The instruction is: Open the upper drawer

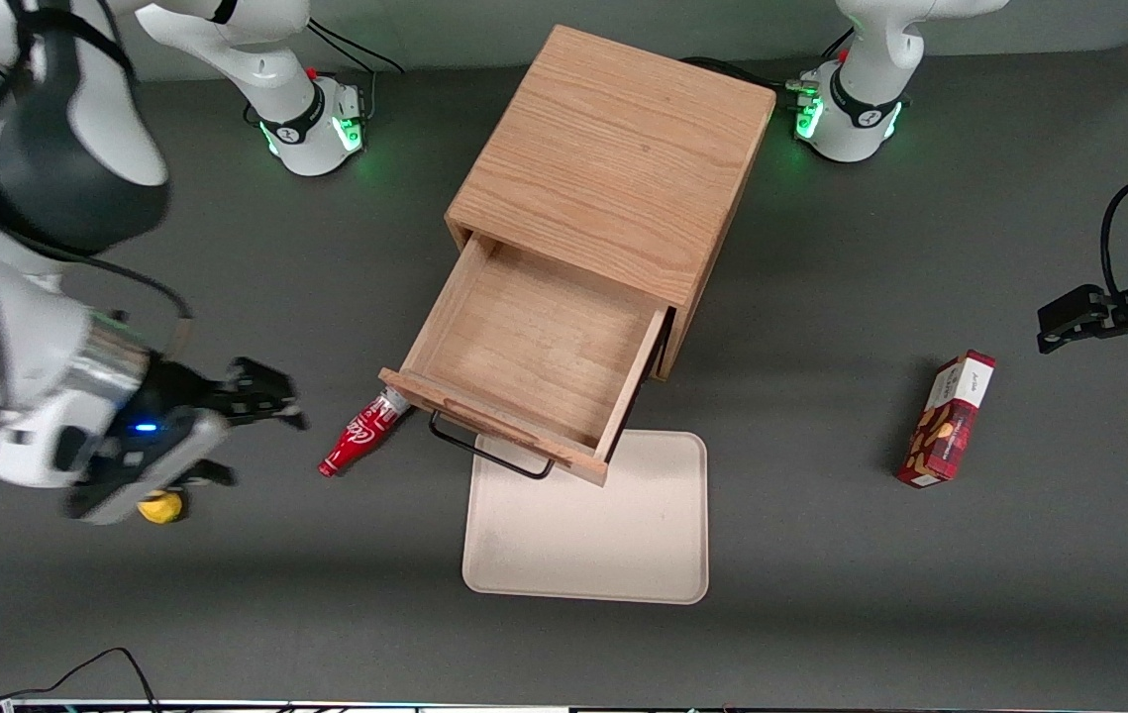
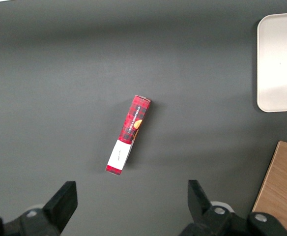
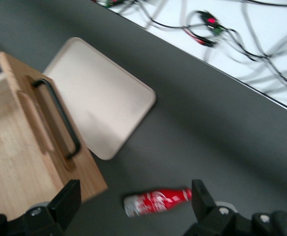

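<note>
Nearest the front camera lies the beige tray (image 1: pixel 585 540), flat on the counter (image 1: pixel 821 614), its nearer-to-cabinet edge tucked under the front of the upper drawer (image 1: pixel 524 361). That drawer stands pulled well out of the oak cabinet (image 1: pixel 613 163), its bare wooden floor open to view and its black wire handle (image 1: pixel 486 451) hanging over the tray's edge. I judge the opening itself as good as done.

My gripper (image 1: pixel 261 396) sits off toward the working arm's end of the counter, well apart from the handle, fingers (image 3: pixel 67 199) spread wide and holding nothing. In the right wrist view the handle (image 3: pixel 60 115) and drawer front are clear of them.

What remains, as I see it, is a clean retreat — lift up and away rather than sweep low, because a red Coca-Cola bottle (image 1: pixel 362 434) lies on its side just beside the drawer's corner, between the gripper and the cabinet, and a small yellow object (image 1: pixel 161 507) sits under my wrist. A red snack box (image 1: pixel 947 419) lies toward the parked arm's end — no concern.
</note>
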Available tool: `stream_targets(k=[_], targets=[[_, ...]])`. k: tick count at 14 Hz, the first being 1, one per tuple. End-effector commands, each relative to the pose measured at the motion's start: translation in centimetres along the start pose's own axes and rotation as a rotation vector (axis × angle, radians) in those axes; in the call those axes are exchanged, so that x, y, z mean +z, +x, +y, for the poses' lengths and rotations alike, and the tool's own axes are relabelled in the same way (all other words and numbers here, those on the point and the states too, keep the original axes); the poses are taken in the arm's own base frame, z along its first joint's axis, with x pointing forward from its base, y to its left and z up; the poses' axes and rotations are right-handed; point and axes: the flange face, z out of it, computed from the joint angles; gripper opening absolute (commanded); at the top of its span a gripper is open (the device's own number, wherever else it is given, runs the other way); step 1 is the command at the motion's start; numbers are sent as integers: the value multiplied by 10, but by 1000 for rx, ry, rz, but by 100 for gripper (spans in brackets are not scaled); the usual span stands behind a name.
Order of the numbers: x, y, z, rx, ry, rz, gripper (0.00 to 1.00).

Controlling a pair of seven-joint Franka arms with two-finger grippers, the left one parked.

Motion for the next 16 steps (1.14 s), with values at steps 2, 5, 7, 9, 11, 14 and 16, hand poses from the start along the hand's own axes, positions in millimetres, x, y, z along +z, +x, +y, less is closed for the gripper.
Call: stream_targets(k=[2, 5, 7, 9, 11, 14, 16], targets=[[-41, -56, 65, 133, -176, -77, 100], [-63, -94, 93, 286, -268, -96, 100], [-77, -116, 109, 360, -290, -82, 100], [-87, -132, 115, 406, -294, -78, 100], [-93, -143, 106, 484, -291, -81, 100], [-97, -145, 102, 489, -278, -104, 100], [-93, -141, 104, 479, -274, -108, 100]])
